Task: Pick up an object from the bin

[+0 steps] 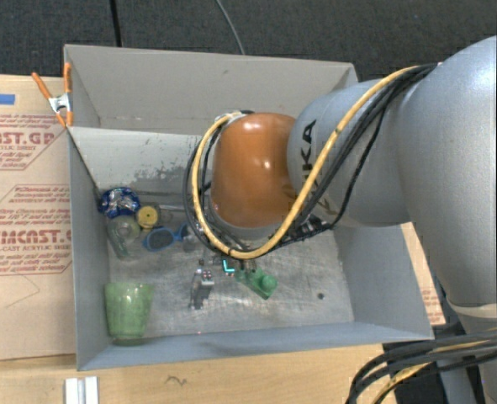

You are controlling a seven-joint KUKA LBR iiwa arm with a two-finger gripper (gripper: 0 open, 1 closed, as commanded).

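Note:
My gripper point(203, 291) pokes out from under the orange wrist cover, low over the bin floor near the middle front. A small green object point(261, 284) lies just to its right, partly under the wrist. To its left, toward the left wall, lie a blue ring-shaped piece point(157, 239), a small yellow cap point(148, 217) and a clear plastic piece point(122, 236). Whether anything is in the gripper is hidden.
A crumpled blue wrapper point(118, 200) sits in the back left corner. A pale green translucent cup point(128, 310) stands at the front left. The arm and its cover hide the bin's middle and back right. Bare floor shows at the front right.

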